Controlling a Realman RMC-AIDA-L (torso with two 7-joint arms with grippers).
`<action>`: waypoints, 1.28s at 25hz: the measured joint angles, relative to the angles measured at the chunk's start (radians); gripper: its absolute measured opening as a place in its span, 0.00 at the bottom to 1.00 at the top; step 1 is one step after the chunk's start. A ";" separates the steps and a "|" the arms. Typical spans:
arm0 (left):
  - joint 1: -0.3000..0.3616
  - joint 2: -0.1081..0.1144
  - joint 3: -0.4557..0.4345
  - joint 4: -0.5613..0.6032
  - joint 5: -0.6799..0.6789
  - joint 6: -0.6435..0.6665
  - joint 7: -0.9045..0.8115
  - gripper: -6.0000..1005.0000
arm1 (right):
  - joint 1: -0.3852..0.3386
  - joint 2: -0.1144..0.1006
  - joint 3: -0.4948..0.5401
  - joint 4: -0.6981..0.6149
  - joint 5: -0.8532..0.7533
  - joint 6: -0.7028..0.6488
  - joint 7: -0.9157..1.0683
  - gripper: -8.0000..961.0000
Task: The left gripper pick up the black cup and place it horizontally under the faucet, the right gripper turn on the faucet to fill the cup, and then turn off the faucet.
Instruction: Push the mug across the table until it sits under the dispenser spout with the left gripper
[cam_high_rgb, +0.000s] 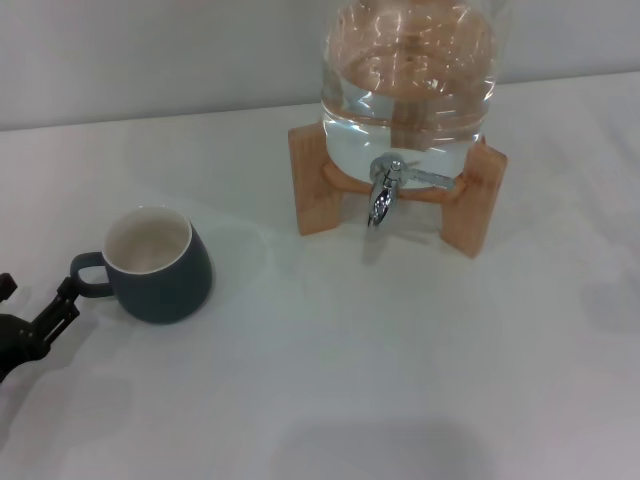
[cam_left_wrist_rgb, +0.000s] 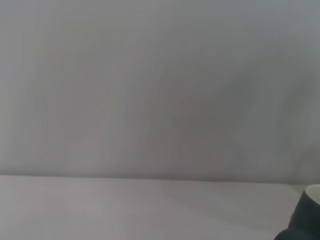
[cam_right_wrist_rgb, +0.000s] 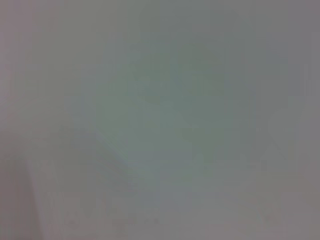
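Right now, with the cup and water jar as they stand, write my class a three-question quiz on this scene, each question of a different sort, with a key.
1. True or false: the black cup stands directly under the faucet.
2. Multiple choice: the left gripper is
A. beside the cup's handle
B. on the faucet's lever
C. inside the cup
3. Fill the gap: the glass jar rests on a ______ stand.

Key:
1. False; the cup stands upright on the table, well to the robot's left of the faucet.
2. A
3. wooden
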 joint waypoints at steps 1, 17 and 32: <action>-0.003 0.000 0.001 0.000 0.000 0.002 0.000 0.87 | 0.000 0.000 0.000 0.000 0.000 0.000 0.000 0.89; -0.023 -0.001 0.006 -0.014 0.013 0.055 0.000 0.87 | 0.003 0.000 0.000 0.000 0.002 0.000 -0.002 0.89; -0.039 -0.003 0.007 -0.025 0.034 0.077 0.048 0.87 | 0.003 -0.002 0.000 0.000 0.001 0.000 -0.010 0.89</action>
